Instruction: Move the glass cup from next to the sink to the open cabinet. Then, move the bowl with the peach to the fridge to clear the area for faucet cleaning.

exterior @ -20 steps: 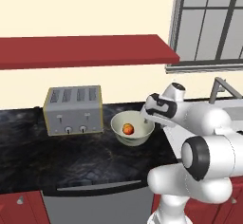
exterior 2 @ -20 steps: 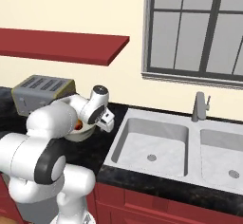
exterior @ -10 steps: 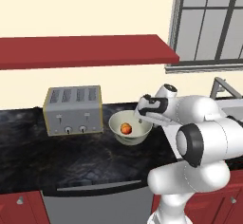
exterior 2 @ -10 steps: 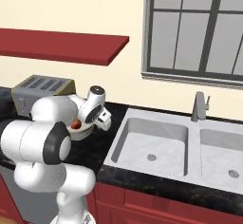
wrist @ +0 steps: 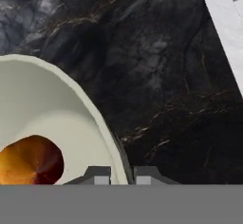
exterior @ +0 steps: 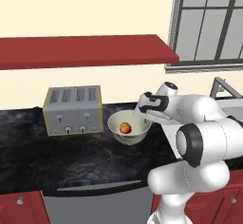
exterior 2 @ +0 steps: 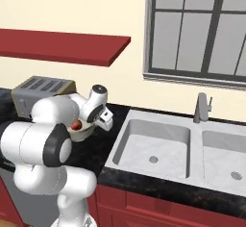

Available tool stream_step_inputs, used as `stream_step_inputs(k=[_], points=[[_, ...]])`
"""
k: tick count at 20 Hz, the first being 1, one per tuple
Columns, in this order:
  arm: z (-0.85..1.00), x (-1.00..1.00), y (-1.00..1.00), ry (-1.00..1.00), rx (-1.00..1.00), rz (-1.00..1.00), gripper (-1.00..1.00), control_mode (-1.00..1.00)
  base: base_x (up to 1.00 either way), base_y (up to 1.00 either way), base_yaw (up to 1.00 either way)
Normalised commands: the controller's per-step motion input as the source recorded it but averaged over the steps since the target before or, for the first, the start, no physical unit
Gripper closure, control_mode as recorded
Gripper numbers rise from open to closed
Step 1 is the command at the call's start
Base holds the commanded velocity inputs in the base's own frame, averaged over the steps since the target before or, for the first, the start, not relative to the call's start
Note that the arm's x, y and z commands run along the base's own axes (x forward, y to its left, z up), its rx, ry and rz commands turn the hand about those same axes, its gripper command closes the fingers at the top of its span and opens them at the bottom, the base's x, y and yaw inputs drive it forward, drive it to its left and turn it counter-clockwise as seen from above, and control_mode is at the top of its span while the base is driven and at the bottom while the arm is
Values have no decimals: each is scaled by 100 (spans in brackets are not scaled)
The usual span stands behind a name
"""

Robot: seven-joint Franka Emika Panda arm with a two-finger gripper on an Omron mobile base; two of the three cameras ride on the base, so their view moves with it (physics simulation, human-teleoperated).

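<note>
The cream-white bowl (exterior: 131, 139) stands on the black counter right of the toaster, with the orange-red peach (exterior: 125, 128) inside it. My gripper (exterior: 144, 116) is at the bowl's right rim. In the hand view the bowl (wrist: 47, 109) and the peach (wrist: 31, 161) fill the left side. There my gripper (wrist: 122, 176) has its fingertips (wrist: 97, 175) on either side of the rim, not yet shut on it. From the right base view the bowl (exterior 2: 80, 132) and peach (exterior 2: 76, 125) peek out behind my arm. The fridge is out of view.
A silver toaster (exterior: 73, 109) stands left of the bowl. The double-basin sink (exterior 2: 153, 144) with its faucet (exterior 2: 202, 107) lies to the right, under a window. Dark red shelves (exterior: 90, 50) hang above the counter (exterior: 71, 161).
The arm has moved only a little and the hand is still at the bowl's right rim. Bowl and peach have shifted slightly to the left.
</note>
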Motion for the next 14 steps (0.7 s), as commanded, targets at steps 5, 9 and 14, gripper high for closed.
stream_step_inputs(k=[5,9,14], points=[[87,-40,-3,-12,1,-1,100,-100,0,0,0],[100,-69,-10,-16,0,-10,100,-100,0,0,0],[88,-99,-14,-18,3,-15,100,-100,0,0,0]])
